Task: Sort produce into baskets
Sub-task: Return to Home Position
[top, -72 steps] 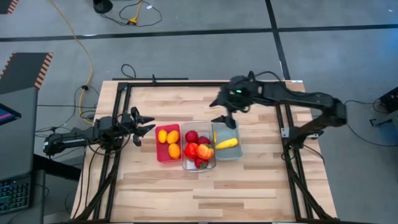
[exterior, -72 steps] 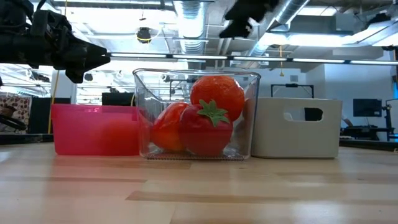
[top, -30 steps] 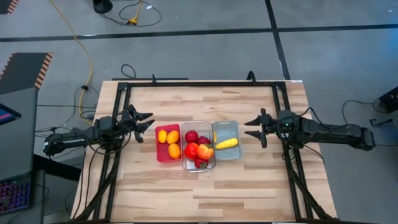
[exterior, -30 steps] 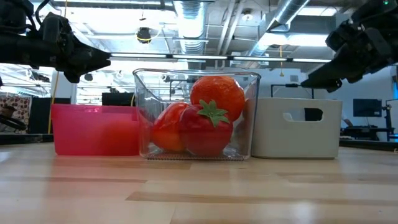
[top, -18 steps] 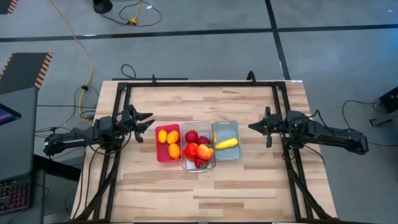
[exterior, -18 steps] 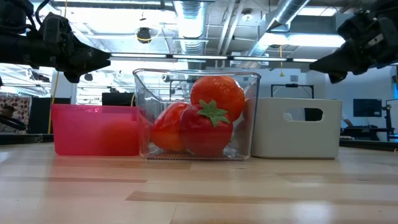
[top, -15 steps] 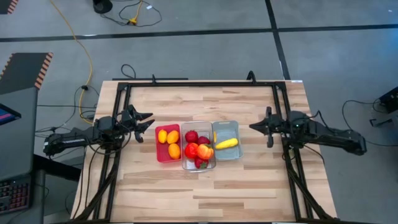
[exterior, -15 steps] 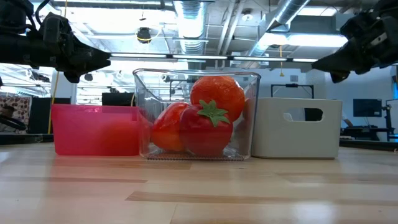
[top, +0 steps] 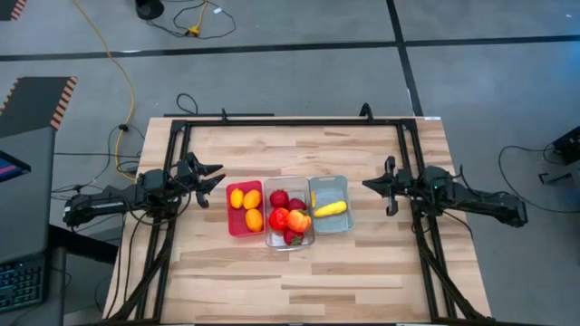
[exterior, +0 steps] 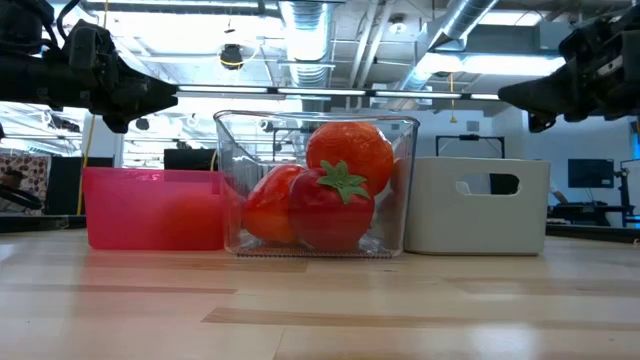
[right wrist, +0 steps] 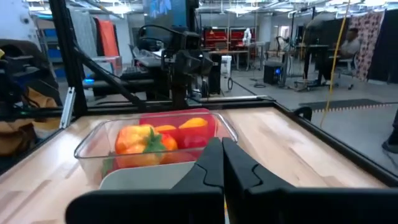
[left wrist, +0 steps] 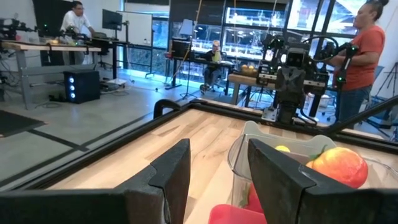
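Three baskets stand side by side mid-table: a red one point(top: 245, 207) with orange ovals point(top: 251, 201), a clear one point(top: 289, 217) with red round produce and an orange-red pepper point(exterior: 348, 152), and a pale blue one point(top: 330, 204) with yellow pieces point(top: 331, 208). My left gripper point(top: 217, 185) hovers open just left of the red basket, above the table point(exterior: 165, 95). Its right finger partly hides the baskets. My right gripper point(top: 367, 185) hovers shut to the right of the pale blue basket, level and holding nothing point(right wrist: 222, 162).
A black frame rail point(top: 290, 121) runs around the tabletop, with uprights near both arms. Bare wood lies before point(top: 299, 281) and behind the baskets. People point(left wrist: 367, 43) and benches show in the room beyond the table.
My right gripper has shut with nothing between its fingers. It has drawn back a little toward the table's right edge, come down and levelled out. My left arm, the baskets and the produce have stayed where they were.
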Controlling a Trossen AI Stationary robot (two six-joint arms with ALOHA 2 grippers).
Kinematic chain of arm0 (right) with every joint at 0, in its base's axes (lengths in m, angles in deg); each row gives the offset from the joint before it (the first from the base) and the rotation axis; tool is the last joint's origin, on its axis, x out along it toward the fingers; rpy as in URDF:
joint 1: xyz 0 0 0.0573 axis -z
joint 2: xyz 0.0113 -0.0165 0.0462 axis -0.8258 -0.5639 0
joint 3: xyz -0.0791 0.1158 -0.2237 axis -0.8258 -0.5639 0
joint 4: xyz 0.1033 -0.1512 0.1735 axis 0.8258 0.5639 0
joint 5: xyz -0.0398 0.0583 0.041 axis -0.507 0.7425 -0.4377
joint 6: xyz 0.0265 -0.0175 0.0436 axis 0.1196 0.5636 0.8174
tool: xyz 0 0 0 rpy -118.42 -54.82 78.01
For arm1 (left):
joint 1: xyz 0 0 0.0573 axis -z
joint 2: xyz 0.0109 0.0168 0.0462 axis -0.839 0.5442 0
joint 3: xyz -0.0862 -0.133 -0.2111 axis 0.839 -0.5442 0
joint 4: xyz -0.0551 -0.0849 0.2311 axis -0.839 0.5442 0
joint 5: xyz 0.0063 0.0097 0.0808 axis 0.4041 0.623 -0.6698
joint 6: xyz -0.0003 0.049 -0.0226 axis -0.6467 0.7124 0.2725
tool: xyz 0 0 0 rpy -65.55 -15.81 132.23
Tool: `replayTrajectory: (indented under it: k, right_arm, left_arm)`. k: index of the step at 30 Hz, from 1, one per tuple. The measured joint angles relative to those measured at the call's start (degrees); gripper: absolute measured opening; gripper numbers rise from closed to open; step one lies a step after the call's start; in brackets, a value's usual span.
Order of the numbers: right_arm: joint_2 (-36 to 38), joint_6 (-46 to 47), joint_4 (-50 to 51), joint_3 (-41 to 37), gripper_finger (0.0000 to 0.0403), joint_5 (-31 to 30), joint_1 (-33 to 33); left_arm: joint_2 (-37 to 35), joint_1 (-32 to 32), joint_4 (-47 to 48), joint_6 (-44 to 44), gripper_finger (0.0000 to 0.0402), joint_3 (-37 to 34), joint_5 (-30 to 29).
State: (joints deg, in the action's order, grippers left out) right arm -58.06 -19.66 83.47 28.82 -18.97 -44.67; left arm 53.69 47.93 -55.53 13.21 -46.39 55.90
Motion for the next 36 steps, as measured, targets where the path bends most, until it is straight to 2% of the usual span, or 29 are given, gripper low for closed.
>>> replayTrajectory:
  k: [3, 7, 10, 16, 24, 36]
  right_arm:
    - [0.0, -1.4, 0.0, 0.0, 0.0021, -0.7, 0.0]
    - [0.0, -1.7, 1.5, 0.0, 0.0038, -5.4, 0.0]
    - [-0.3, -2.7, 1.8, 0.0, 0.0035, -6.9, 0.0]
    - [-0.2, -2.9, 2.1, 0.0, 0.0024, -7.0, 0.0]
    - [-0.2, -2.9, 2.3, 0.0, 0.0057, -7.0, 0.0]
    - [-0.2, -2.9, 2.3, 0.0, 0.006, -7.1, 0.0]
  left_arm:
    - [0.0, 0.0, 0.0, 0.4, 0.0147, 0.0, 0.2]
    - [0.0, 0.0, 0.0, 1.5, 0.0147, 0.0, 0.2]
    - [0.0, 0.0, 0.0, 3.0, 0.0147, 0.0, 0.2]
    - [0.0, 0.0, 0.0, 6.3, 0.0147, 0.0, 0.2]
    - [0.0, 0.0, 0.0, 10.0, 0.0147, 0.0, 1.0]
    - [0.0, 0.0, 0.2, 10.4, 0.0147, 0.0, 1.8]
